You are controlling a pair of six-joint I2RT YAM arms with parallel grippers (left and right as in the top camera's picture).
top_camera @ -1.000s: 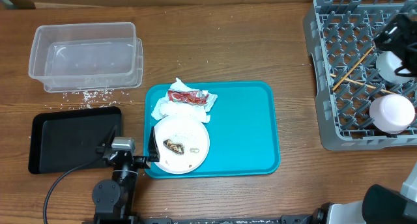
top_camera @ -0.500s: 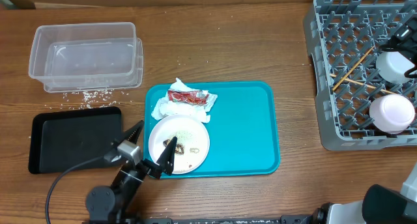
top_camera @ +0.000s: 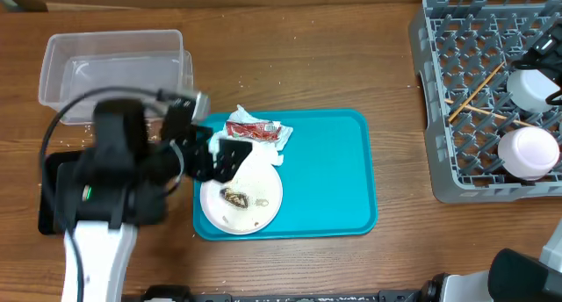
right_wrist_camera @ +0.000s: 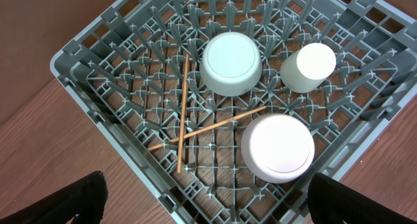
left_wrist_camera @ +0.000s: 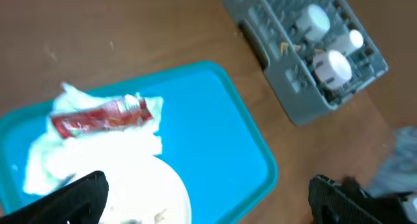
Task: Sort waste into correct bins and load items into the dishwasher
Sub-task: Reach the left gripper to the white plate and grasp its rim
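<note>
The left end effector [top_camera: 215,153] is wide open above the napkin [left_wrist_camera: 98,142]. The right end effector [right_wrist_camera: 208,208] is wide open above the dish rack [right_wrist_camera: 98,68].

No readable text, numbers or brand marks in any view. The red wrapper [left_wrist_camera: 101,116], just ahead of the left end effector [left_wrist_camera: 207,195] and lying on the crumpled napkin [left_wrist_camera: 98,149], carries some pale print along its length. It is too blurred to read in the wrist view and too small to read in the overhead view.
</note>
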